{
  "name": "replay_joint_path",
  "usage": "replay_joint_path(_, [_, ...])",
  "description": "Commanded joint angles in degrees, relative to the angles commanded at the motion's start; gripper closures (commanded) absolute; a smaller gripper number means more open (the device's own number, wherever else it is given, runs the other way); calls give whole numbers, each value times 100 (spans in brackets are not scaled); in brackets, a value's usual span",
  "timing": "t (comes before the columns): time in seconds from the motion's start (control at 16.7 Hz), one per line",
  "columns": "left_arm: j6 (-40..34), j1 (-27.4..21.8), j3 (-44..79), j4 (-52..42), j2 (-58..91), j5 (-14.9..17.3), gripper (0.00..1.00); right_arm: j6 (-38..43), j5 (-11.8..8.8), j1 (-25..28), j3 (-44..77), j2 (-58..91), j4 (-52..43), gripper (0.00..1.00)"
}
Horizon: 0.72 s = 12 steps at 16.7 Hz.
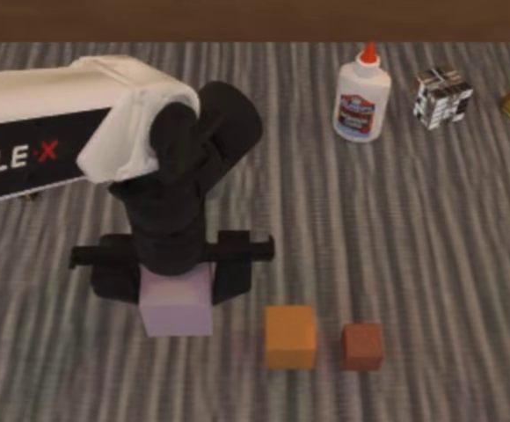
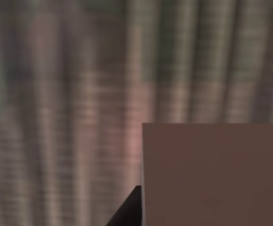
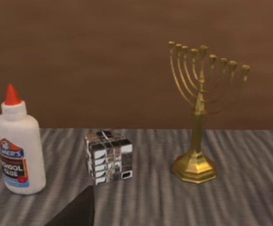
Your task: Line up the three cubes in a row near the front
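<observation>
Grey striped tabletop (image 1: 431, 229) fills the top view. My left arm, white casing and black wrist (image 1: 105, 123), reaches in from the left side of the table toward the front.

Left gripper (image 1: 178, 272), black, two-fingered: it stands directly over the large pale lilac-pink cube (image 1: 178, 308), one finger on each side of it. From above the fingers look closed against the block's sides, so I read it as clamped on it. Left wrist view shows one flat face of the lilac-pink cube (image 2: 214, 174) close up, with a dark finger edge (image 2: 127, 212) beside it and striped table behind.

Mid-sized orange cube (image 1: 290, 336) sits near the front, to the right of the lilac one, apart from it. Small reddish-brown cube (image 1: 362, 345) is just to the right of the orange one, a narrow gap between them.

Back of the table: white glue bottle with orange cap (image 1: 361, 95), black-and-white patterned puzzle cube (image 1: 442, 97), and a gold branched candleholder (image 3: 197, 122) at the far right edge.

Right arm does not appear in the top view; its wrist camera faces the back of the table. Cannot tell its gripper's state.
</observation>
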Motion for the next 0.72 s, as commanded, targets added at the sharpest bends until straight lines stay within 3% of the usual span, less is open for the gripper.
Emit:
replay_joint_path(0.18, [14, 27, -42, 106, 57, 1, 100, 0, 0, 0, 0, 0, 0, 0])
replay_joint_path(0.72, [10, 1, -945, 1560, 615, 3, 100, 0, 0, 0, 0, 0, 0, 0])
